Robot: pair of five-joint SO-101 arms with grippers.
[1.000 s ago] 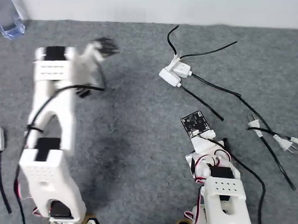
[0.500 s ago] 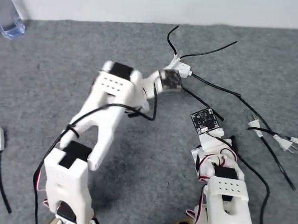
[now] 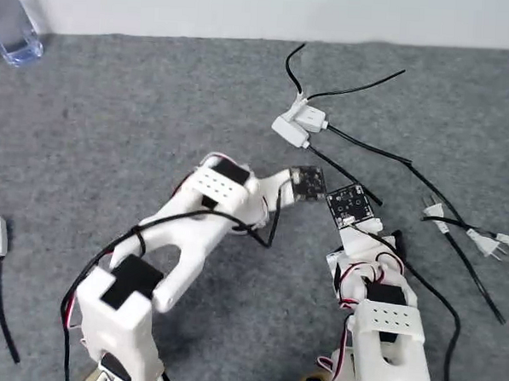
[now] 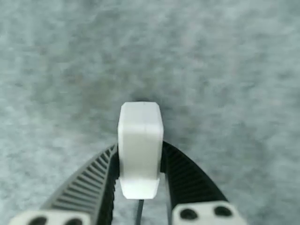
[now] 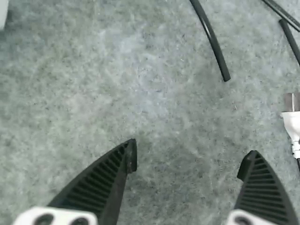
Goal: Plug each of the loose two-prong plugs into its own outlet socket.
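White block (image 4: 139, 136) clamped in left gripper (image 4: 139, 152), right gripper (image 5: 192, 152) spread open over grey carpet (image 5: 117, 70)

High camera: fixed above the bench (image 3: 115, 89), looking down; arms (image 3: 193, 230) rooted at 6 o'clock. Left wrist camera: behind the left tool (image 4: 139, 149), facing along it, close on the clamped white block (image 4: 139, 131). Right wrist camera: behind the right tool (image 5: 192, 149), low over the bench. Shared with high view: black cable end (image 5: 225, 76), 3 o'clock of centre there.
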